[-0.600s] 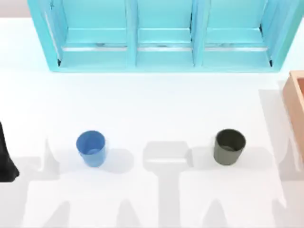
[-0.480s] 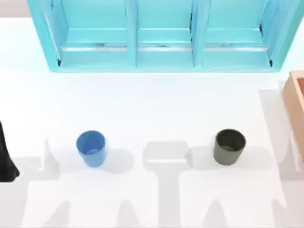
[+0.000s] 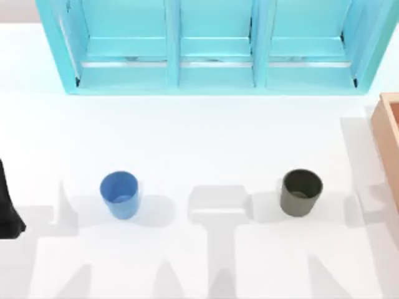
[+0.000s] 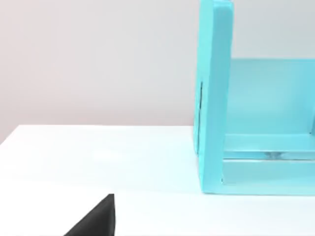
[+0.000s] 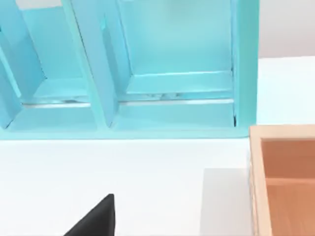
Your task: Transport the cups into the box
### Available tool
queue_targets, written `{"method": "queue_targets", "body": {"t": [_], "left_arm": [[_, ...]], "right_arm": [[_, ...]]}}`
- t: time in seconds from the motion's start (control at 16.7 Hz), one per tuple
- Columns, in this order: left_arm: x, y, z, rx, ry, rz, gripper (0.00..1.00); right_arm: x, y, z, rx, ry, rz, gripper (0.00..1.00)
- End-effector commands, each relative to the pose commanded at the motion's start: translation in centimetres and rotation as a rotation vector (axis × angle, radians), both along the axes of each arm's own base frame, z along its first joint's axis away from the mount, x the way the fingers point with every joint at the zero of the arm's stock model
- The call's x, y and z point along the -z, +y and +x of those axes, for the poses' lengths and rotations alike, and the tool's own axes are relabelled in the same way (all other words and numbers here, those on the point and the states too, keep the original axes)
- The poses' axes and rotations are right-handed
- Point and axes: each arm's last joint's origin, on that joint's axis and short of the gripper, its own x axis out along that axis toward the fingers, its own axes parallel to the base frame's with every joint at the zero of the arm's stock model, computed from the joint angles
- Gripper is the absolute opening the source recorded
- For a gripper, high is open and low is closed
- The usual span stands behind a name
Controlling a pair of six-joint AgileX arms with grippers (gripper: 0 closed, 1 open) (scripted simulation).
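Left arm [image 3: 7, 205] parked at the table's left edge, well back. Dark gripper fingertip [image 5: 96, 219] in right wrist view.

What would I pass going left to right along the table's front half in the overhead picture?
Black left arm at the edge → blue cup → olive-grey cup → tan box at the right edge.

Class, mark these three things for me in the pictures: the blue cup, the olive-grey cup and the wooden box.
blue cup [image 3: 119, 194], top view, on its open mouth.
olive-grey cup [image 3: 301, 192], top view, on its open mouth.
wooden box [image 5: 255, 172], right wrist view, on its thick near wall.
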Motion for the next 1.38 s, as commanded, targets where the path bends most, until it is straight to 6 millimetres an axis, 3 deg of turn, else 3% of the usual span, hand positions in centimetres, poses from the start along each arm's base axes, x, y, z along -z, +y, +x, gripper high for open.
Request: {"method": "queue_targets", "body": {"t": [0.3, 0.54, 0.78, 0.96, 1.2, 1.38], "left_arm": [[0.0, 0.0, 0.0, 0.0, 0.0, 0.0, 1.0], [0.0, 0.0, 0.0, 0.0, 0.0, 0.0, 1.0], [0.0, 0.0, 0.0, 0.0, 0.0, 0.0, 1.0], [0.0, 0.0, 0.0, 0.0, 0.0, 0.0, 1.0], [0.0, 0.0, 0.0, 0.0, 0.0, 0.0, 1.0], [0.0, 0.0, 0.0, 0.0, 0.0, 0.0, 1.0]], "right_arm": [[-4.5, 4.0, 4.0, -0.113, 0.403, 0.046, 1.0], [-5.9, 10.1, 8.8, -0.13, 0.776, -0.021, 1.0], [-4.5, 18.5, 12.7, -0.065, 1.066, -0.17, 1.0], [-2.5, 25.2, 14.4, 0.005, 1.173, -0.279, 1.0], [-0.6, 33.0, 15.0, 0.063, 1.17, -0.328, 1.0], [-0.5, 37.1, 14.6, 0.072, 1.111, -0.289, 1.0]]}}
